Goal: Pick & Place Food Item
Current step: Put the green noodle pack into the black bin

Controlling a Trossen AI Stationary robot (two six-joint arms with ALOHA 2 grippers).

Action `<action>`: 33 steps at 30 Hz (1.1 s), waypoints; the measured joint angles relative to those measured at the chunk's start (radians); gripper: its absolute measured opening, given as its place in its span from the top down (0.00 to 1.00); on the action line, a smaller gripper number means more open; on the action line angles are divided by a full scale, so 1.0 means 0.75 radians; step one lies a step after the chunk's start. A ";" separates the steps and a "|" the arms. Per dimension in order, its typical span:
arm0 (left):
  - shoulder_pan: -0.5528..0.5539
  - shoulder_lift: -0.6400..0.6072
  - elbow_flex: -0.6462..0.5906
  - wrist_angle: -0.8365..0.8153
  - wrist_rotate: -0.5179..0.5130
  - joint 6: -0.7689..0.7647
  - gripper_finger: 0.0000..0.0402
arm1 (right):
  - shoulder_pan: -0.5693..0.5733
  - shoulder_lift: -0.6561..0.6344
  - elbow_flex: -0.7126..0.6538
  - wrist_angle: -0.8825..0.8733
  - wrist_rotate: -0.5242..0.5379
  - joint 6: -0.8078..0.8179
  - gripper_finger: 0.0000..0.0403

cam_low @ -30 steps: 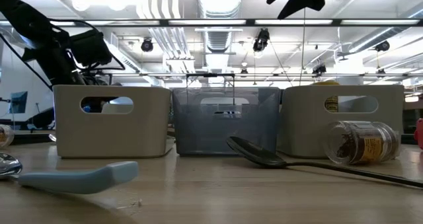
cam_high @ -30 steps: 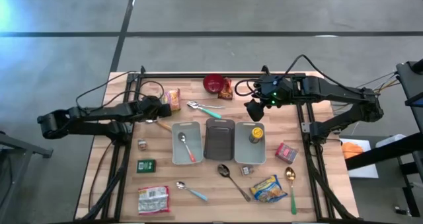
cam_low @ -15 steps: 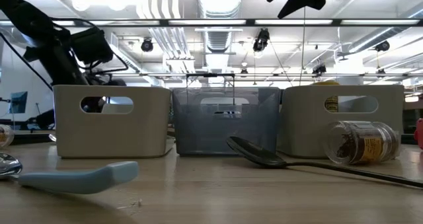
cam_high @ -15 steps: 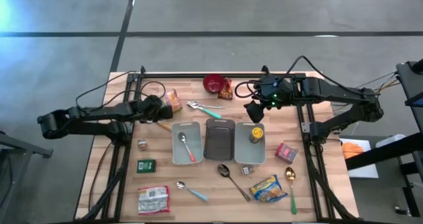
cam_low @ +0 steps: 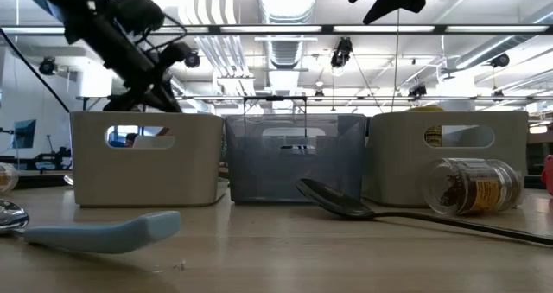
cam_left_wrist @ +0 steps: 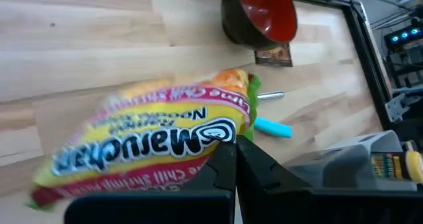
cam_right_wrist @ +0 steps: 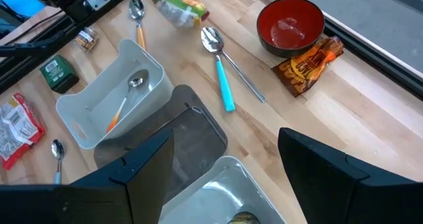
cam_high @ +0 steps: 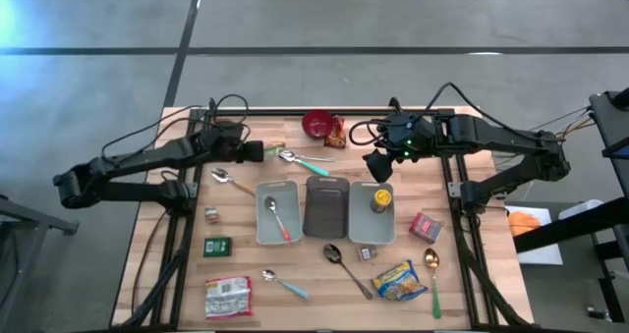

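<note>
The left hand is clenched on a yellow noodle packet and holds it up over the back left part of the desk. In the view from above the packet sticks out past the hand toward the middle of the desk, near the red bowl. Its long side runs about level.

The right hand hangs with its fingers apart above the right bin, holding nothing.

Three bins sit in a row. The left white bin has a spoon in it. The gray middle bin looks bare inside. The right bin holds a jar with a yellow lid.
</note>
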 joint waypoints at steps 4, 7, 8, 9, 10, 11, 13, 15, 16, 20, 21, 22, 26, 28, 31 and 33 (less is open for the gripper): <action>-0.001 0.000 0.081 -0.047 0.009 0.053 1.00 | 0.000 0.000 0.000 0.000 0.001 -0.003 0.34; -0.003 0.000 0.135 -0.047 0.017 0.069 1.00 | 0.000 0.000 0.000 0.000 0.001 -0.006 0.34; -0.003 0.000 0.154 -0.046 0.021 0.072 1.00 | 0.000 0.000 0.000 0.000 0.001 -0.006 0.34; -0.003 0.000 0.173 -0.046 0.025 0.082 1.00 | 0.000 0.000 0.000 0.000 0.001 -0.006 0.34; -0.003 0.000 0.192 -0.045 0.031 0.094 1.00 | 0.000 0.000 0.000 0.000 0.001 -0.006 0.34; -0.003 0.000 0.209 -0.044 0.035 0.102 1.00 | 0.000 0.000 0.000 0.000 0.001 -0.006 0.34; -0.005 0.000 0.243 -0.045 0.061 0.107 1.00 | 0.000 0.000 0.000 0.000 0.002 -0.006 0.34; -0.013 0.000 0.277 -0.042 0.082 0.107 1.00 | 0.000 0.000 0.000 0.000 0.005 -0.006 0.34; -0.020 0.000 0.293 -0.042 0.093 0.107 1.00 | 0.000 0.000 0.000 0.000 0.009 -0.006 0.34; -0.059 0.001 0.351 -0.026 0.135 0.136 1.00 | -0.001 0.000 0.000 0.000 0.015 -0.006 0.34; -0.071 0.001 0.360 -0.010 0.140 0.137 1.00 | -0.001 0.000 0.000 0.001 0.015 -0.006 0.34; -0.084 0.001 0.364 0.013 0.148 0.137 1.00 | -0.001 0.000 0.000 0.001 0.015 -0.006 0.34; -0.136 0.003 0.358 0.136 0.197 0.109 1.00 | -0.001 0.000 0.000 0.001 0.015 -0.006 0.34; -0.166 0.012 0.357 0.177 0.210 0.074 1.00 | -0.001 0.000 0.000 0.003 0.015 -0.004 0.34; -0.206 0.023 0.354 0.212 0.215 0.064 1.00 | -0.001 0.000 0.000 0.003 0.015 0.005 0.34; -0.231 0.029 0.355 0.228 0.216 0.042 1.00 | -0.001 -0.001 0.000 0.004 0.015 0.006 0.34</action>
